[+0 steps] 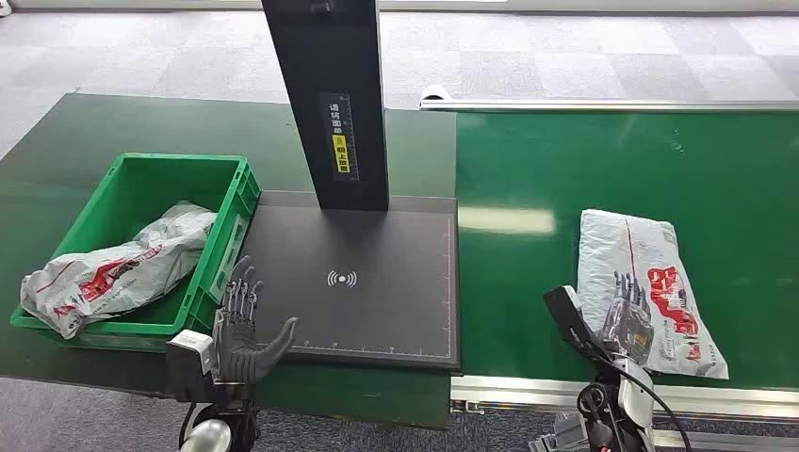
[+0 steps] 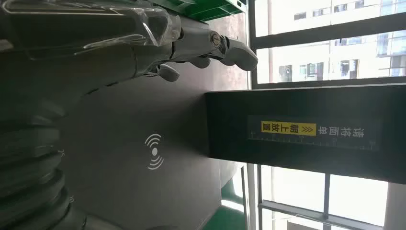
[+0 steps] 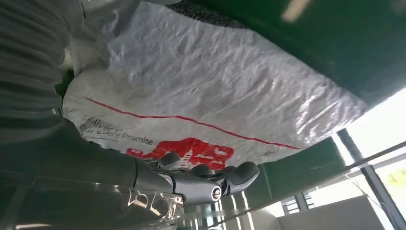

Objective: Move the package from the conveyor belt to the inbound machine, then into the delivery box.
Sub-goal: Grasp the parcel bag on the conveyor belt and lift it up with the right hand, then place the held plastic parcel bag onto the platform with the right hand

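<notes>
A grey plastic mailer package (image 1: pixel 644 282) with red print lies flat on the green conveyor belt (image 1: pixel 565 179) at the right. My right hand (image 1: pixel 628 313) hovers over the package's near end with fingers spread, holding nothing; up close, the package (image 3: pixel 215 96) lies just beyond the fingers (image 3: pixel 210 184). The inbound machine is a dark scan plate (image 1: pixel 353 282) with a black post (image 1: pixel 328 104). My left hand (image 1: pixel 243 325) is open above the plate's near left corner. The left wrist view has that hand's fingers (image 2: pixel 210 48) over the plate (image 2: pixel 143 153).
A green delivery box (image 1: pixel 224 226) stands left of the plate and holds another grey mailer (image 1: pixel 118 268). A metal rail (image 1: pixel 603 391) edges the conveyor's near side, and another rail (image 1: pixel 612 105) runs along its far side. Grey carpet floor lies beyond.
</notes>
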Action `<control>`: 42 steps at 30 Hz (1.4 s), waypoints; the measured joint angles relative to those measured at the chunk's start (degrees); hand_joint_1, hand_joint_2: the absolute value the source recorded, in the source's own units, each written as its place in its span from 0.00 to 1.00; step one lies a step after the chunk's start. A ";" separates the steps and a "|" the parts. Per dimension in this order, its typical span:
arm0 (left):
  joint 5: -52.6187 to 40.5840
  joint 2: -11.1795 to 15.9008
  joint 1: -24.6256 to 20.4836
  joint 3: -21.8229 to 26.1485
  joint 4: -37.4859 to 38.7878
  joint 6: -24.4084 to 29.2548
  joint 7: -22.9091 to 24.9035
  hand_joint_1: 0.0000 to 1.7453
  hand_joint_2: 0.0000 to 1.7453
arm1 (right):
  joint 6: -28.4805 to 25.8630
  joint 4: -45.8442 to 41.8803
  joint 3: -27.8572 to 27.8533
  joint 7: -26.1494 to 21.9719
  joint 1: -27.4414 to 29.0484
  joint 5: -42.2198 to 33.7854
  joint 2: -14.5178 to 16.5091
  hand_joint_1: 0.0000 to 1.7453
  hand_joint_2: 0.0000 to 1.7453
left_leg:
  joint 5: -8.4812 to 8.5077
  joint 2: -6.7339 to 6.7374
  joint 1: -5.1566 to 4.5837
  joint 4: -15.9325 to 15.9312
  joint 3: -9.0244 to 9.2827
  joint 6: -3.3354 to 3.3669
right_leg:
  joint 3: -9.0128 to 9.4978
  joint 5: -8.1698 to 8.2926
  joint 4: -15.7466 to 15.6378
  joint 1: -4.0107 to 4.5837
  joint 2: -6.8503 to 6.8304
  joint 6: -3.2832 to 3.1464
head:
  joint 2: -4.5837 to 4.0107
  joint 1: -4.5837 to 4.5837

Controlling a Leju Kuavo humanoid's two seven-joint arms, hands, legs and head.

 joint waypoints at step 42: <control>-2.92 0.30 -0.71 9.35 -6.93 1.44 -0.99 0.00 1.00 | 1.86 -30.35 17.87 -23.73 2.93 -10.97 3.79 1.00 1.00 | 0.05 0.02 0.01 -0.03 -0.09 0.03 | -0.06 0.00 0.01 0.04 -0.03 0.01 | 0.00 0.02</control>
